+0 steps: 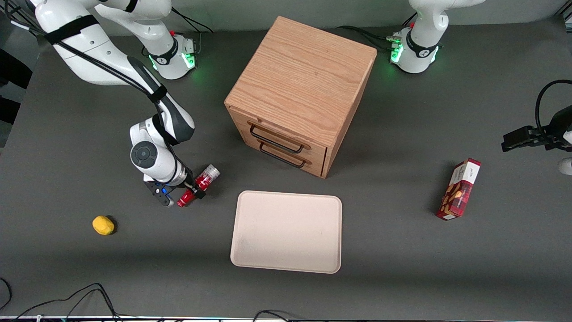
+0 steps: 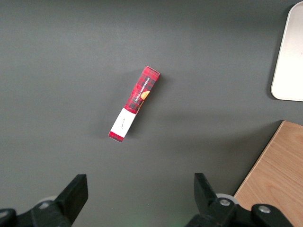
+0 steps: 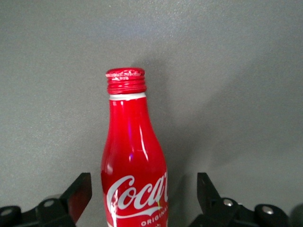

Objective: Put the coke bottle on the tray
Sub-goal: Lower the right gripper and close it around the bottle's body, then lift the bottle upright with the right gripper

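The coke bottle [image 1: 199, 184] is small and red with white script. It lies on its side on the dark table, red cap toward the front camera, silvery base toward the cabinet. My gripper [image 1: 193, 191] is down at the bottle and open. In the right wrist view the bottle [image 3: 135, 156] lies between the two fingers [image 3: 80, 189] with a gap on each side of its body. The cream tray [image 1: 286, 232] lies flat beside the bottle, toward the parked arm's end, and holds nothing. Its corner shows in the left wrist view [image 2: 289, 56].
A wooden drawer cabinet [image 1: 299, 94] stands farther from the front camera than the tray. A small yellow object [image 1: 103, 225] lies toward the working arm's end. A red snack box [image 1: 459, 188] lies toward the parked arm's end and shows in the left wrist view [image 2: 135, 103].
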Robot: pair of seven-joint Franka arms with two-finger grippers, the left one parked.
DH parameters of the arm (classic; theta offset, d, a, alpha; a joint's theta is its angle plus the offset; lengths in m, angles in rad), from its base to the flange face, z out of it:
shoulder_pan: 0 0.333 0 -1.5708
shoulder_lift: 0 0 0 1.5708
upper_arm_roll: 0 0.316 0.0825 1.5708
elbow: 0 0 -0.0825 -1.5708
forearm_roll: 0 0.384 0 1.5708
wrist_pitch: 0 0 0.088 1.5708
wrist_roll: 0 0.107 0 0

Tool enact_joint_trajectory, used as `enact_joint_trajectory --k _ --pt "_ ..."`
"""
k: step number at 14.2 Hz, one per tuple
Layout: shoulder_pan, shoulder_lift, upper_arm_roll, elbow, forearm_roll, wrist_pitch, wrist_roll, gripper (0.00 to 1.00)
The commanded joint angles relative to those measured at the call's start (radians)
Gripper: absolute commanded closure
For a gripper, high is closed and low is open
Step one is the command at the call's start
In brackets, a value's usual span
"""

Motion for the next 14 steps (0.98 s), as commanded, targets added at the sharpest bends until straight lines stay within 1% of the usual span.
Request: enact_joint_trajectory --k 1,2,5,8,10,12,14 --pt "0.006 0.016 0.002 0.014 -0.035 0.029 0.042 0.02" --pt "0.006 0.018 0.002 0.014 -0.034 0.034 0.042 0.03" --pt "0.006 0.019 0.002 0.014 -0.035 0.043 0.039 0.11" --pt "0.006 0.026 0.002 0.014 -0.035 0.055 0.033 0.34" --pt "0.004 0.026 0.002 0.012 -0.035 0.055 0.03 0.51" --pt "0.004 0.024 0.002 0.014 -0.035 0.055 0.027 0.66" --pt "0.004 0.013 0.003 0.015 -0.035 0.047 0.018 0.84"
